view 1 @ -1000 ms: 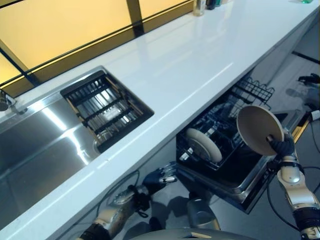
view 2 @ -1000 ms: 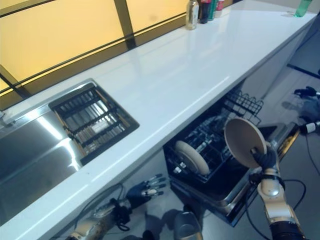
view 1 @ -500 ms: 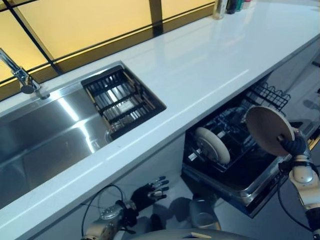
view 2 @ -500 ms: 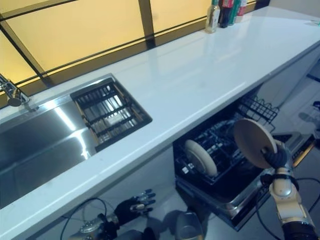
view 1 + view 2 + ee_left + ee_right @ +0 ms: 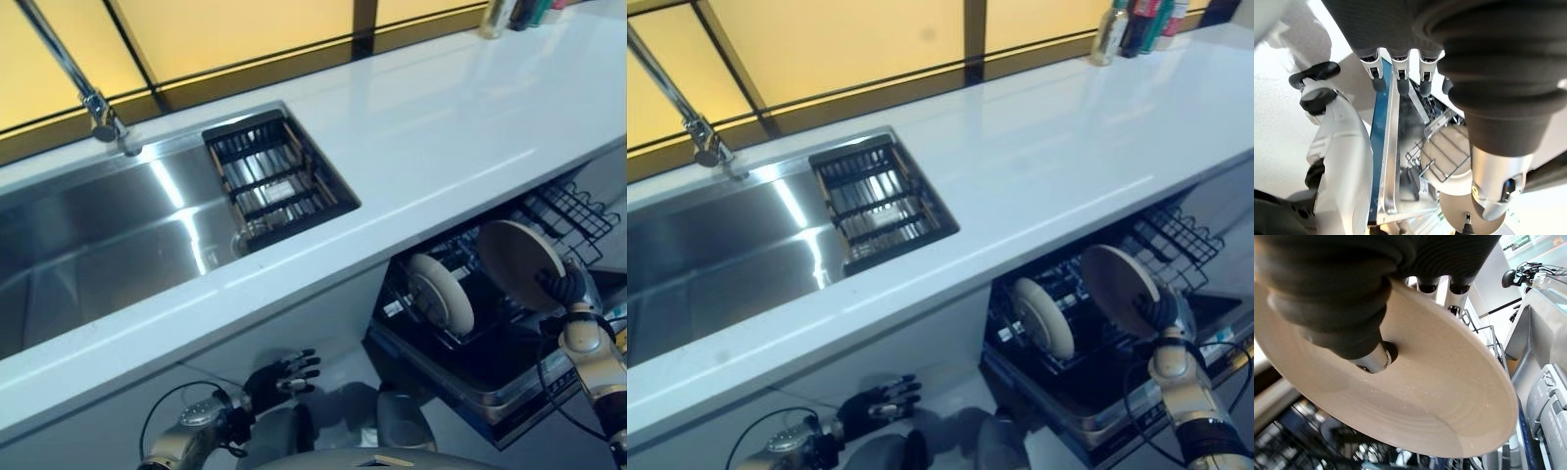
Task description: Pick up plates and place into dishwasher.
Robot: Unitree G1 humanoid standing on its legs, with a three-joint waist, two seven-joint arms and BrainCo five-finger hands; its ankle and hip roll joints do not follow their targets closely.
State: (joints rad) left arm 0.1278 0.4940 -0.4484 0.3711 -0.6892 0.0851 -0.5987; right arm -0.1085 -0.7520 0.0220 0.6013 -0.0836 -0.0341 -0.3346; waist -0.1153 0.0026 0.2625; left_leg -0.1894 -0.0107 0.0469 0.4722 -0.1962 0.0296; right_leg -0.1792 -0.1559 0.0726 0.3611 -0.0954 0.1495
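Plate (image 5: 516, 264) at lower right, pinched at its rim by the right robot hand (image 5: 565, 290) above the dishwasher rack (image 5: 460, 333); second plate (image 5: 440, 293) stands racked. Left robot hand (image 5: 279, 374) relaxed, holding nothing, at lower left under the worktop (image 5: 411, 137). Rack interior is hard to make out.

A long glossy white desk (image 5: 421, 127) runs under amber-lit window panes (image 5: 843, 44) with dark frames. A stainless steel sink basin (image 5: 108, 245) is set into the desk, and a dark slatted drain rack (image 5: 274, 181) sits at the basin's right end. A chrome gooseneck tap (image 5: 686, 108) rises behind the basin. What appear to be several bottles (image 5: 1141, 24) stand at the desk's far corner.
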